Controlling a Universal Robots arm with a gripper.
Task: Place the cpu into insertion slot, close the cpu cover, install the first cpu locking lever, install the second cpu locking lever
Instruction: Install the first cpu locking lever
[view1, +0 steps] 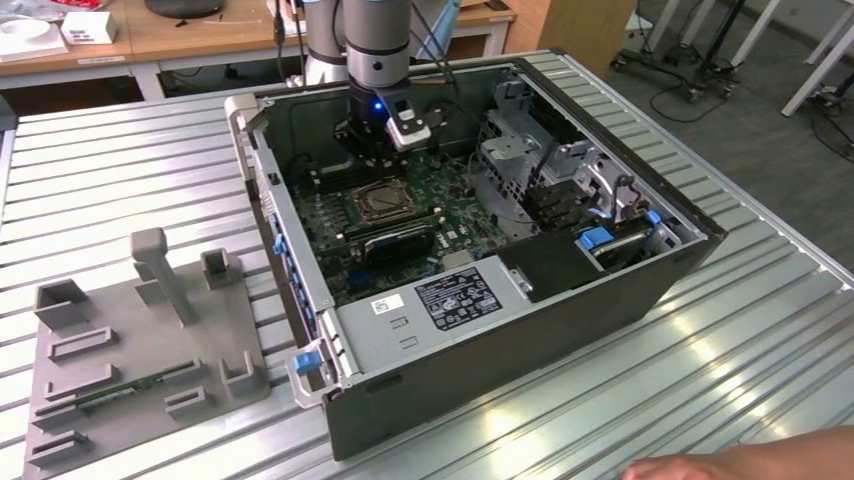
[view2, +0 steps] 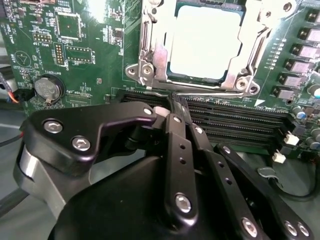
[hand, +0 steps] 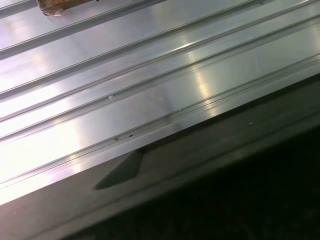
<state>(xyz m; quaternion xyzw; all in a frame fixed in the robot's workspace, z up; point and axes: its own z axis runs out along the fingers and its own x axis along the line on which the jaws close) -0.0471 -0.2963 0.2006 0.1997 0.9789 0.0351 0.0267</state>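
Already the cpu (view2: 202, 42) sits in the insertion slot (view2: 195, 80), with the cpu cover (view2: 150, 50) lying flat around it. Just beside the socket's edge hangs the tool (view2: 171, 107), its fingers drawn narrow, seemingly together and gripping nothing.

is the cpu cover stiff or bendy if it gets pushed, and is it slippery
The cpu cover looks like thin stamped metal, so probably stiff yet slightly springy. Its bare shine suggests a slippery grip. It seems to frame the cpu closely, so a sideways push likely would not slide it.
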